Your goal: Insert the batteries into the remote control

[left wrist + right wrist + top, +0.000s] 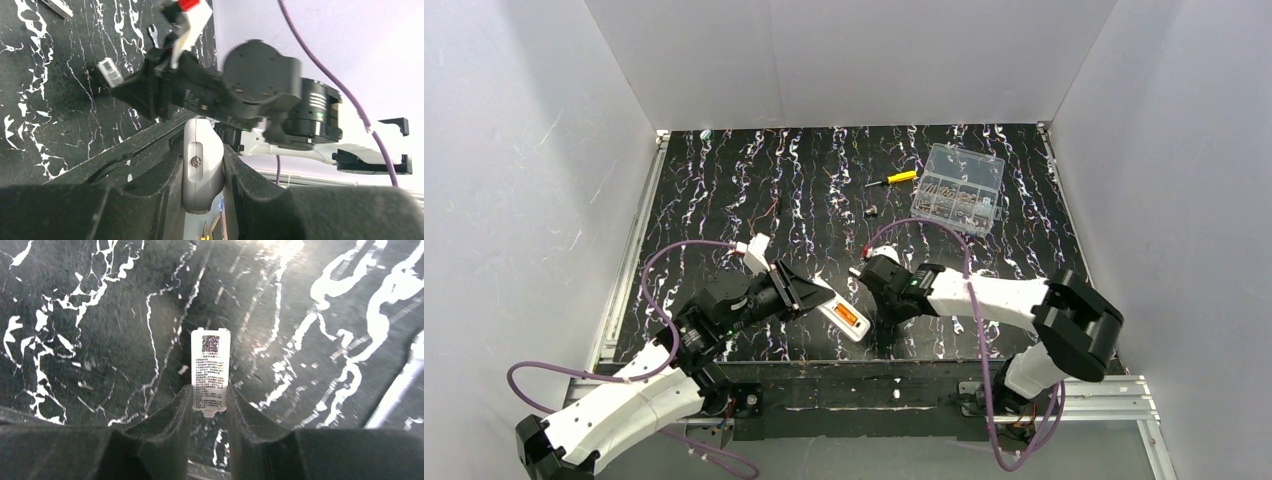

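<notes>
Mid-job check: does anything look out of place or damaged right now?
Nothing looks spilled or damaged. The one part off its place is the battery cover, pinched in the right gripper apart from the remote control. The left gripper clamps the remote, with an orange battery showing in its open back.

Top external: fixed high behind both arm bases, tilted down and forward, far enough to take in the whole black white-veined tabletop (754,190) and the plain white walls (524,150). Left wrist: sits behind the left pincer (202,155), very close, looks along its fingers low over the tabletop at the right arm's round black wrist joint (260,80). Right wrist: behind the right pincer (210,397), close, faces steeply down at the tabletop. Both wrist views share the small white label-printed plastic cover (210,365). Top and left wrist share the slim white rectangular remote control (202,185).
</notes>
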`<state>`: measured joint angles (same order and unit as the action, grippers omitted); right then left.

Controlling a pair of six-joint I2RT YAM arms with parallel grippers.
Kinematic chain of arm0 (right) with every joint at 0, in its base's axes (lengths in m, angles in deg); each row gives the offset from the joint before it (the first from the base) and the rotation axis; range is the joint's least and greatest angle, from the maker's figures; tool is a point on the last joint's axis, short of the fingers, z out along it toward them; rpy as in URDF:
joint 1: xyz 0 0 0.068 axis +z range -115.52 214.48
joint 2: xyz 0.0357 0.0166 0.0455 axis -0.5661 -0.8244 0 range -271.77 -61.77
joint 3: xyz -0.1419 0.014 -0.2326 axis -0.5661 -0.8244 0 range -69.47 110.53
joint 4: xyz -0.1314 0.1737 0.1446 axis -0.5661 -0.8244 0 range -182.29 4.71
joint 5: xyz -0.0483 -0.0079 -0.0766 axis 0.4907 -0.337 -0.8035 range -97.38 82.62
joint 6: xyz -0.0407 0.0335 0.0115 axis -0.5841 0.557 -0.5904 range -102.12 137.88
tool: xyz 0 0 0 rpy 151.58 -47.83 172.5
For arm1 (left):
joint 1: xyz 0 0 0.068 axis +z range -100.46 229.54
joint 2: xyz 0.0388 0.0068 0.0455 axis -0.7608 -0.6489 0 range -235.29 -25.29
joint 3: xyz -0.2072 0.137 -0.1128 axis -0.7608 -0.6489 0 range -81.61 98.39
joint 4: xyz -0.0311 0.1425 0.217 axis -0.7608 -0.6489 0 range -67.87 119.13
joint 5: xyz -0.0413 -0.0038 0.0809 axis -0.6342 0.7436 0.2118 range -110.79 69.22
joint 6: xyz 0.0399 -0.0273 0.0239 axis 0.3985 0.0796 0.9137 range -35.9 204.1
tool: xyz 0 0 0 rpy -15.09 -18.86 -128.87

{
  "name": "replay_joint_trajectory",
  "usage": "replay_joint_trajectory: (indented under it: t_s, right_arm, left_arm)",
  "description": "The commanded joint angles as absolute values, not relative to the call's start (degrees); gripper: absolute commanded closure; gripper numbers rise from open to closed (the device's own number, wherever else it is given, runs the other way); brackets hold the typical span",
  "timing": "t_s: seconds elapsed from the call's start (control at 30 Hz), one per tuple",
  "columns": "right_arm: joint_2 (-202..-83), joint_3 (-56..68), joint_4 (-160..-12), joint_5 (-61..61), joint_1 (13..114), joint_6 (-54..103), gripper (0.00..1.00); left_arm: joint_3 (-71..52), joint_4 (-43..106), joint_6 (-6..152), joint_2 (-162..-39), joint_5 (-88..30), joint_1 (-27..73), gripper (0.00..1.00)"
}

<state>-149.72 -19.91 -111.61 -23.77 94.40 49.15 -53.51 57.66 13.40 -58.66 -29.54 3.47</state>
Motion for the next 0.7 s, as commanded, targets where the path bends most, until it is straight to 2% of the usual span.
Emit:
replay_joint_trajectory:
  t_s: [0.0,0.23,0.4,0.67]
  right_arm:
    - [-141.23,-18.96,-119.22,-30.1,94.71,46.97,0.78]
    - [-130.18,-10.83,-130.29,-28.68,94.68,38.64,0.77]
    - [-126.6,-1.9,-136.12,-20.42,94.68,34.37,0.77]
    - [-127.85,10.08,-140.44,-9.44,94.83,30.7,0.77]
  left_arm:
    - [-51.75,61.94,14.78,-59.15,-30.05,3.83,1.0]
    - [-51.96,65.27,15.43,-61.7,-30.63,3.78,1.0]
    - [-53.18,68.47,15.52,-62.63,-29.27,3.77,1.0]
    - [-52.93,72.63,15.01,-65.07,-29.05,3.8,1.0]
